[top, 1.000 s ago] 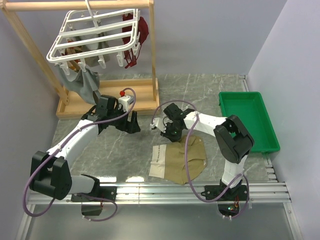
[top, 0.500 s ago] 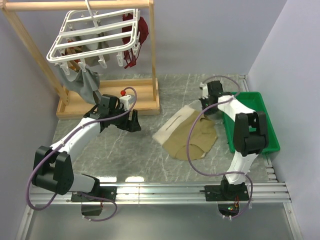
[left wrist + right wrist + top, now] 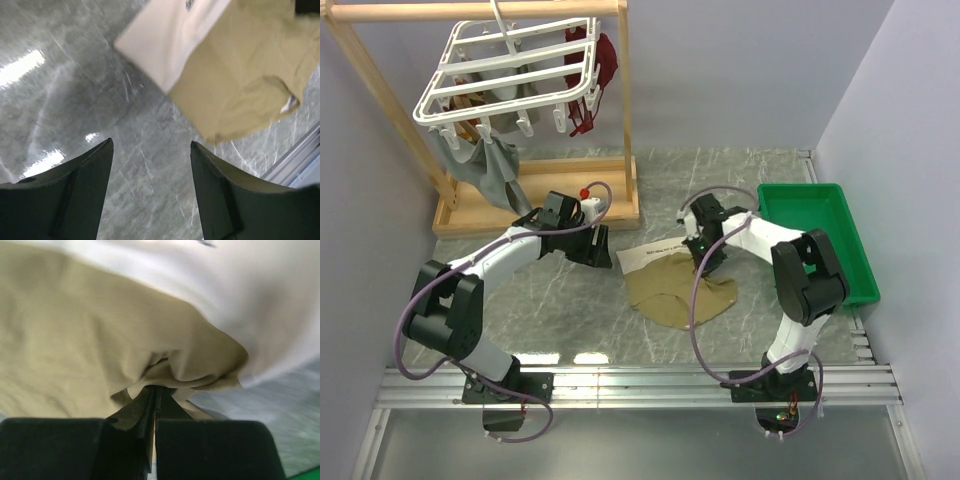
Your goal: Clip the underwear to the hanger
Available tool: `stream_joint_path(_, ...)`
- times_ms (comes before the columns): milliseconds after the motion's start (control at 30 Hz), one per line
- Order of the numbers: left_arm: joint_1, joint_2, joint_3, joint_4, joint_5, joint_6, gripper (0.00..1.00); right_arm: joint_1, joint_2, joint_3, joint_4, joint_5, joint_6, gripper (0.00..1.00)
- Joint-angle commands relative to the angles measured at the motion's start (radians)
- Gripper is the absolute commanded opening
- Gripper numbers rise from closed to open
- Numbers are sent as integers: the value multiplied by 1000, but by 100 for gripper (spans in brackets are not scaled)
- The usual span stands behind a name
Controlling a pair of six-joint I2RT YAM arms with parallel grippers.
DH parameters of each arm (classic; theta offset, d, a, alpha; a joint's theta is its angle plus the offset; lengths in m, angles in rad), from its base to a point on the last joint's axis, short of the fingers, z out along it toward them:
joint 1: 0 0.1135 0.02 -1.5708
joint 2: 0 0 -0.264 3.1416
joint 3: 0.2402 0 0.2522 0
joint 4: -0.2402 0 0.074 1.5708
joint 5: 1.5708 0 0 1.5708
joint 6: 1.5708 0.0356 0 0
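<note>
Underwear (image 3: 675, 290): lying mostly flat on the table (image 3: 570, 310), about mid-surface between the two arms, with the pale waistband (image 3: 655, 250) facing the wooden stand (image 3: 625, 110). Sitting well apart from the hanger (image 3: 505, 75), which is dangling from the stand's top bar at the far left, a grey garment (image 3: 480, 165) and a dark red garment (image 3: 608, 55) hanging from it.

Right gripper (image 3: 155, 390): pinching fully closed on a small fold of the tan cloth near the waistband, gathering it into a pucker at the tips. Holding only a little fabric, by the look of it.

Left gripper (image 3: 150, 145): hovering over bare table just beside the waistband's left corner, standing well open and gripping nothing.

Handling, judging from the folds: behaving as light, limp cloth, sagging and bunching wherever unsupported, probably sliding easily over the smooth marbled top. Nothing fragile. Likely drooping into a bundle if lifted by one point, hiding the edge to be clipped.

Where to take hold: along the waistband, seemingly the firmest and flattest edge, one gripper near each end, keeping it taut between them for feeding into a clip. Pinching deep enough to catch the whole band, not just a wrinkle of the thin fabric, which risks pulling free on the way up.
</note>
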Motion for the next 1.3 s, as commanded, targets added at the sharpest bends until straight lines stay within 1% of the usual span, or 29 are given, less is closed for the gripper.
stream_joint_path(0,-5,11,53,44,-19,-17,68,106,-10,-33,-50,-94,-48,0)
stream_joint_path(67,-5,10,59,38,-27,-14,68,155,-8,-27,-68,-166,-45,0)
stream_joint_path(100,-5,8,59,33,-30,-14,67,164,-7,-25,-70,-263,-34,0)
stream_joint_path(133,-3,5,59,31,-33,-13,67,175,3,-17,-65,-292,-17,0)
stream_joint_path(167,-2,-2,58,24,-35,-13,67,207,15,-8,-60,-306,-7,0)
stream_joint_path(267,3,-13,53,-4,-38,-8,67,253,134,45,-11,-346,47,0)
stream_joint_path(367,31,-31,46,-27,-39,-14,67,267,213,113,22,-416,140,0)
stream_joint_path(433,66,-42,43,-50,-38,-16,67,261,219,142,59,-398,211,0)
stream_joint_path(467,75,-56,43,-57,-42,-10,66,249,196,139,67,-348,223,0)
stream_joint_path(533,86,-68,41,-73,-68,19,66,182,141,80,82,-295,249,0)
stream_joint_path(567,86,-81,36,-74,-68,30,66,149,53,43,110,-260,257,0)
stream_joint_path(600,86,-82,33,-74,-71,47,65,87,3,-36,127,-242,266,0)
stream_joint_path(633,86,-88,32,-71,-71,50,66,63,-49,-72,143,-229,277,0)
stream_joint_path(667,84,-94,23,-65,-70,56,66,48,-134,-100,150,-212,276,0)
stream_joint_path(733,84,-105,-2,-39,-68,74,70,46,-199,-141,147,-169,250,0)
stream_joint_path(767,84,-117,-11,-30,-62,81,74,49,-244,-152,154,-163,251,28)
stream_joint_path(800,83,-124,-19,-22,-58,93,77,48,-259,-163,165,-156,256,43)
stream_joint_path(833,83,-133,-31,-18,-53,96,79,51,-273,-163,171,-148,253,56)
stream_joint_path(867,83,-150,-36,-12,-42,101,81,49,-289,-160,179,-140,248,62)
stream_joint_path(900,83,-159,-40,-8,-38,108,84,49,-290,-142,182,-126,242,66)
stream_joint_path(967,83,-177,-45,-31,-44,122,85,48,-289,-110,190,-113,196,65)
stream_joint_path(1033,83,-196,-40,-60,-3,197,84,51,-296,-63,213,-109,155,63)
stream_joint_path(1067,84,-253,-49,-64,22,220,84,51,-307,-50,249,-116,147,62)
stream_joint_path(1100,84,-300,-62,-42,59,260,85,54,-318,-33,272,-122,142,62)
stream_joint_path(1133,81,-352,-92,-21,100,269,86,57,-330,-27,297,-126,138,62)
stream_joint_path(1167,75,-451,-103,2,108,271,88,60,-354,-24,344,-119,136,62)
stream_joint_path(1200,69,-493,-108,40,102,271,92,63,-370,-20,364,-116,135,62)
stream_joint_path(1267,48,-564,-76,33,85,280,94,62,-414,-16,422,-96,92,62)
